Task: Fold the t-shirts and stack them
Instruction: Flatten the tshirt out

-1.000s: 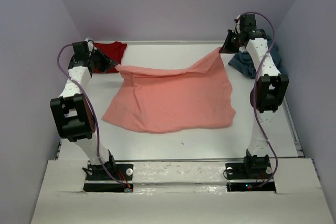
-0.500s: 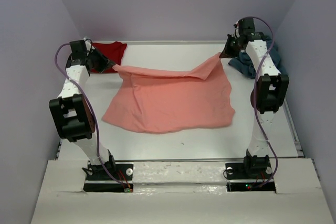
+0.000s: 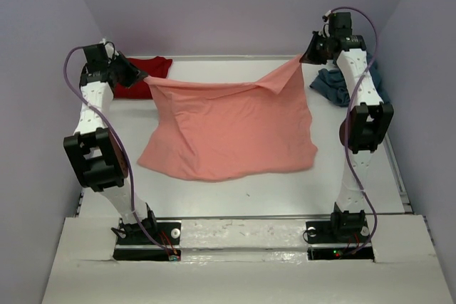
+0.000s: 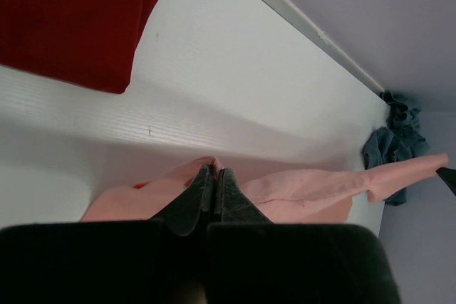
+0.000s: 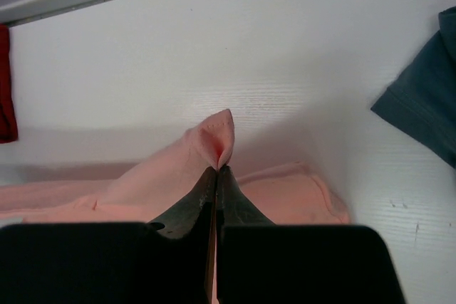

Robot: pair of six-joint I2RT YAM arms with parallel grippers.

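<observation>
Lavender walls point(image 3: 228, 5) are enclosing a white tabletop point(image 3: 235, 194) on three sides.

1. Dark red plain cloth t-shirt point(image 3: 153, 67): lying folded flat at the far left corner of the tabletop. It is partly hidden behind the left arm point(image 3: 92, 158). In the left wrist view it is sitting clear of the pink cloth.

2. Left tool point(image 3: 146, 80): fingers pressed together, pinching the far left corner of the salmon-pink plain cloth t-shirt point(image 3: 228, 129). It is holding that corner up off the tabletop. In the left wrist view a fold of pink cloth is showing on both sides of the closed fingertips.

3. Salmon-pink t-shirt: occupying the centre. Its far edge is hanging between the two tools and dipping a little in the middle. Its near part is lying spread on the tabletop, with the near hem pointing toward the arm bases.

4. Right tool point(image 3: 306, 57): fingers pressed together, pinching the far right corner of the salmon-pink t-shirt and holding it raised. In the right wrist view a small peak of cloth is poking out beyond the fingertips.

5. Teal-blue plain cloth t-shirt point(image 3: 331, 85): lying bunched at the far right corner, partly behind the right arm point(image 3: 367, 122). It is sitting near the raised pink corner but apart from it.
</observation>
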